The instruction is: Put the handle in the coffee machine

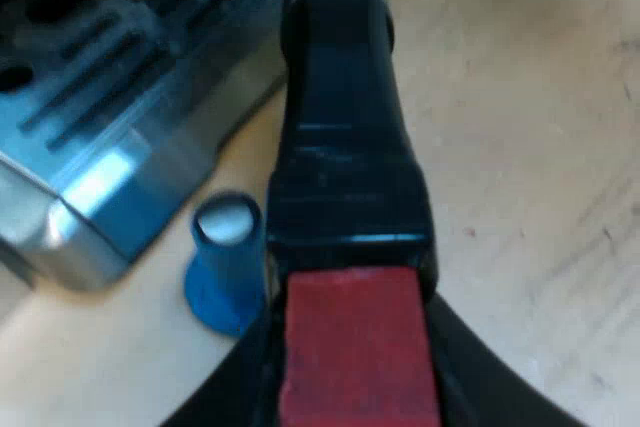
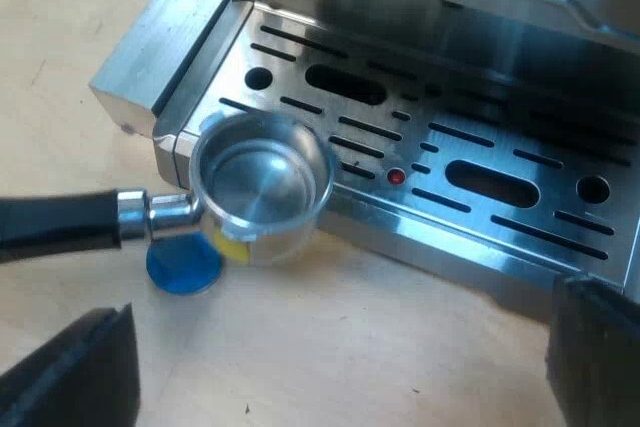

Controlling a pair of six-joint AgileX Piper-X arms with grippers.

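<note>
Item: metal holder (image 2: 262, 182), basket empty and facing up, hanging over the front corner of the drip tray (image 2: 520, 217) of the espresso machine (image 2: 450, 7), not yet up in the machine's front. Left gripper (image 1: 352, 367) is clamping the holder's dark handle (image 1: 345, 147) at its red end (image 1: 355, 347), one finger pressing each side. Right gripper (image 2: 335, 347) is hovering before the machine's front, fingers spread wide and carrying nothing. Blue tamper (image 2: 183, 267) is standing on the wooden table (image 2: 60, 67) just beside the tray's corner, beneath the holder. Step judged in hand: bringing the holder to the machine. Next move is likely calling for lifting the basket under the brew head, seating it, then swinging the handle to lock.
</note>
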